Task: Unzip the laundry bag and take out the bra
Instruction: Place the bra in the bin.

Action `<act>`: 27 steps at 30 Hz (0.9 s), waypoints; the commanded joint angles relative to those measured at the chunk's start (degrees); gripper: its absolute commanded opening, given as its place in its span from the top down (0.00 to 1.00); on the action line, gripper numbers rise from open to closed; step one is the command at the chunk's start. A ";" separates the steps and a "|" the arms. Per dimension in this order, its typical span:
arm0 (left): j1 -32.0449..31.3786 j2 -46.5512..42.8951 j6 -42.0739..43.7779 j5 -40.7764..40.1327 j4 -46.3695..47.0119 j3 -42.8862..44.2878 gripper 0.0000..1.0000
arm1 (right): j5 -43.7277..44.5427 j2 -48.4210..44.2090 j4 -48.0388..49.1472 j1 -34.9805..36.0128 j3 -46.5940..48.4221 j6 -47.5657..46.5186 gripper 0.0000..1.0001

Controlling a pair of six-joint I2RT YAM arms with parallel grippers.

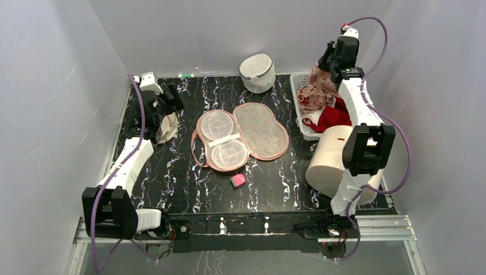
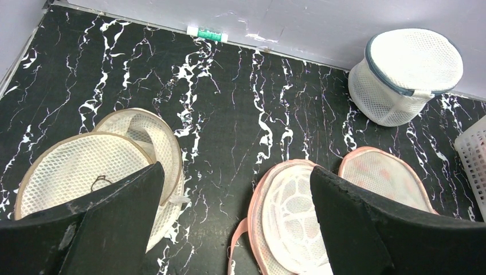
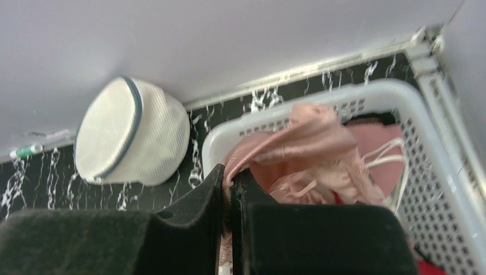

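Note:
The laundry bag (image 1: 240, 137) lies unzipped and spread flat mid-table, with white mesh cups in its left half and pale lining in its right half. It also shows in the left wrist view (image 2: 292, 212). My right gripper (image 1: 325, 60) is shut on the glossy pale pink bra (image 1: 317, 89) and holds it above the white basket at the back right. In the right wrist view the satin bra (image 3: 309, 143) is pinched in the gripper (image 3: 232, 183). My left gripper (image 1: 172, 106) is open and empty to the left of the bag, seen also in the left wrist view (image 2: 236, 169).
A cream round pouch (image 1: 166, 127) lies under my left gripper. A white cylindrical mesh bag (image 1: 257, 71) stands at the back. The white basket (image 1: 298, 103) holds a dark red garment (image 1: 335, 118). A large cream cylinder (image 1: 329, 160) lies at right, and a small pink object (image 1: 237, 180) lies in front of the bag.

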 commanded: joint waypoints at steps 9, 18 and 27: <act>0.47 -1.41 -1.69 2.51 0.77 1.04 0.02 | 2.23 -16.74 1.57 0.59 -18.51 9.14 1.00; 0.47 -1.59 -2.47 3.37 1.13 0.81 0.02 | 10.41 -24.24 0.37 -2.62 -34.48 11.95 1.00; 0.46 -1.78 -2.79 3.66 1.39 0.49 0.02 | 21.08 -22.03 -8.28 -2.63 -34.32 13.40 0.80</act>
